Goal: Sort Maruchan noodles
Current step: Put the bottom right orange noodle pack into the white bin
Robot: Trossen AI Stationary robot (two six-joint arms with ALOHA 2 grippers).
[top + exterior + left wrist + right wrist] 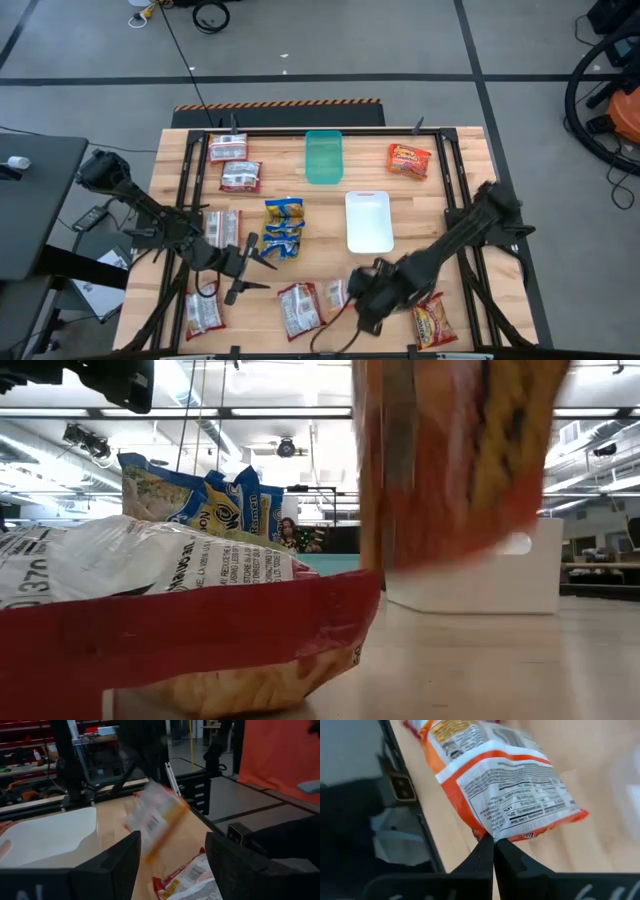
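I see the right gripper [494, 851] at the near edge of the counter [440, 205], its jaws clenched on the edge of an orange-red noodle packet [507, 795], which hangs tilted clear of the wood. A second orange-red packet [431, 322] lies just beside it, and two silvery white packets [299, 307] rest near the same edge. My left gripper [245, 265] sits near the front left with jaws released, holding nothing. Further in, blue-and-yellow packets [283, 228] lie mid-counter beside the white tray [368, 221]. Farthest off are the green tray [323, 156], two white-and-red packets [233, 162] and another orange-red packet [409, 160].
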